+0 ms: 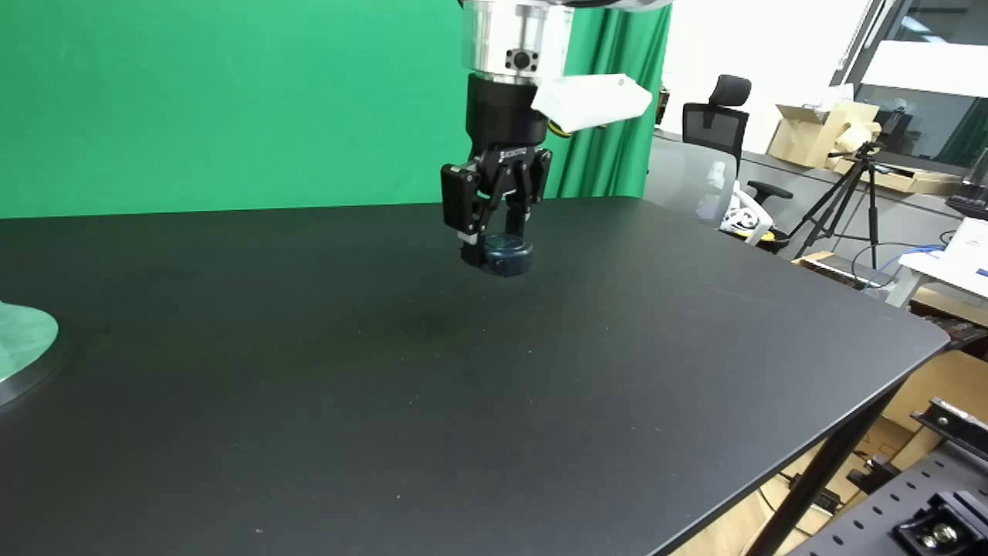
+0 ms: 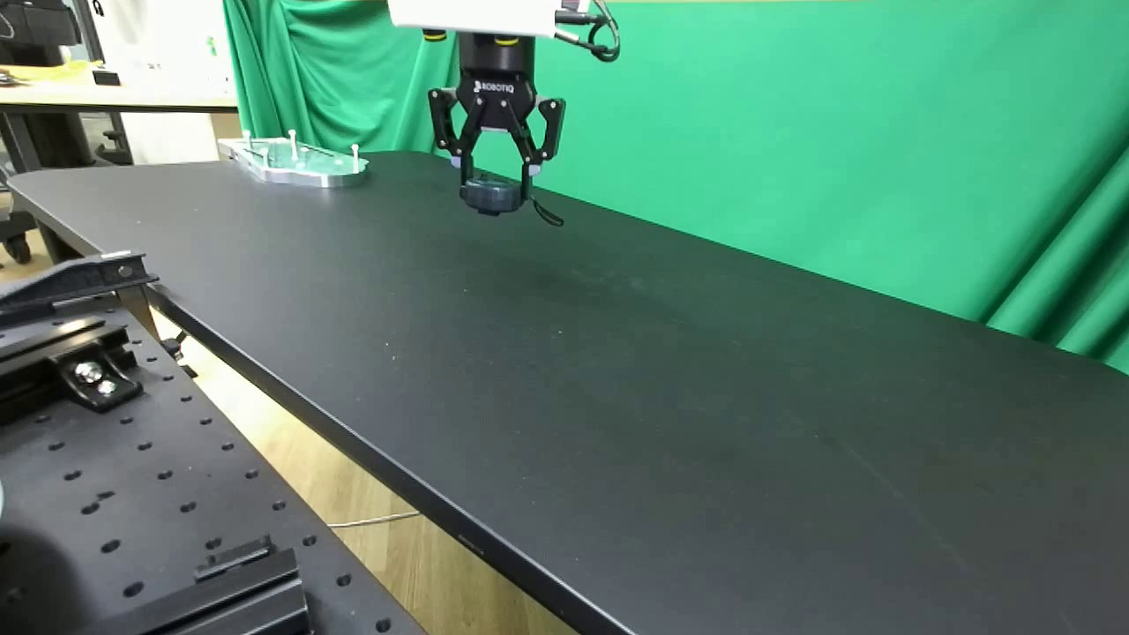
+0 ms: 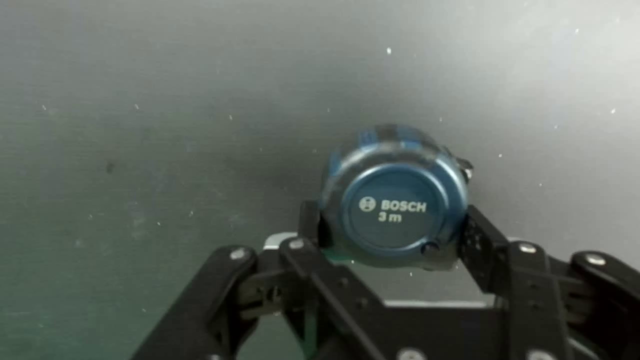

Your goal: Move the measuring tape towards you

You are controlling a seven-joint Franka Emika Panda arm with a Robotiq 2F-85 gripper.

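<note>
Holding the measuring tape (image 3: 395,207) between the fingertips of the pincer (image 2: 496,188), off the table (image 2: 617,397) below.
Probably handling light, stiff, slightly slippery; calling for a hold across opposite sides, clear of the strap (image 2: 549,214).

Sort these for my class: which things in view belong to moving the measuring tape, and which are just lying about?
For the job:
measuring tape
gripper, closed on it

Just lying about:
pale green plate with pegs
office chair
tripod
cardboard box
</note>
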